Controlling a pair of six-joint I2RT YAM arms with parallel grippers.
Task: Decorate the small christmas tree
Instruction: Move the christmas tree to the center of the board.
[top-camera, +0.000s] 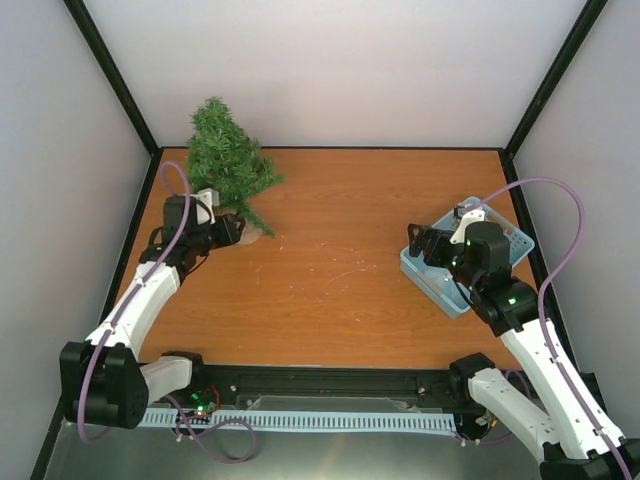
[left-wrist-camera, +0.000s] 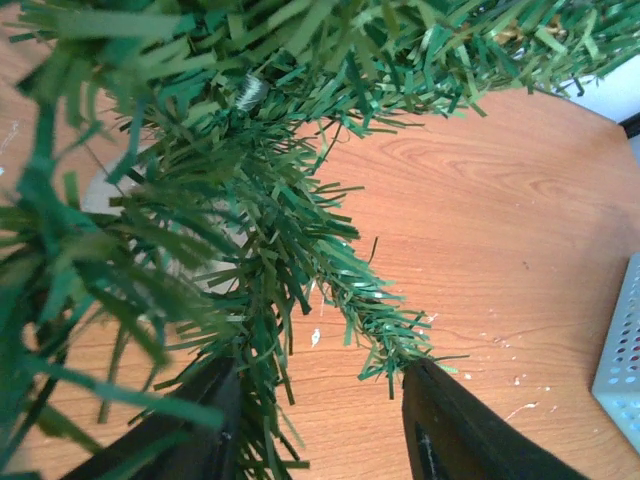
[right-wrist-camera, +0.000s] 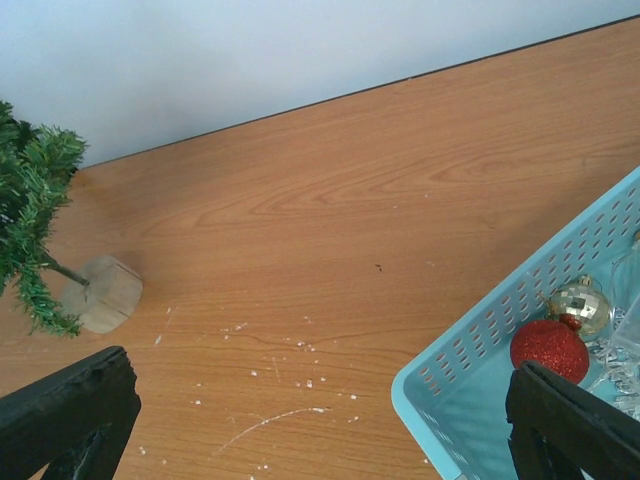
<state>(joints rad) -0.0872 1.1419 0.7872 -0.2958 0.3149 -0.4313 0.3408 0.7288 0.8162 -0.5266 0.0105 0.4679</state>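
Note:
The small christmas tree (top-camera: 228, 160) stands at the table's far left on a pale round base (right-wrist-camera: 105, 292). My left gripper (top-camera: 238, 228) is at the tree's lower branches, jaws open, with a green branch (left-wrist-camera: 330, 280) hanging between its fingers (left-wrist-camera: 460, 430); nothing is gripped. My right gripper (top-camera: 425, 245) is open and empty, over the near left corner of the light blue basket (top-camera: 445, 285). In the right wrist view the basket (right-wrist-camera: 470, 350) holds a red glitter ball (right-wrist-camera: 548, 347) and a gold mirror ball (right-wrist-camera: 580, 303).
Grey walls with black frame posts close the table's back and sides. White specks and a scratch mark lie on the wood between the tree and the basket (right-wrist-camera: 290, 370). The basket corner shows at the right edge of the left wrist view (left-wrist-camera: 622, 350).

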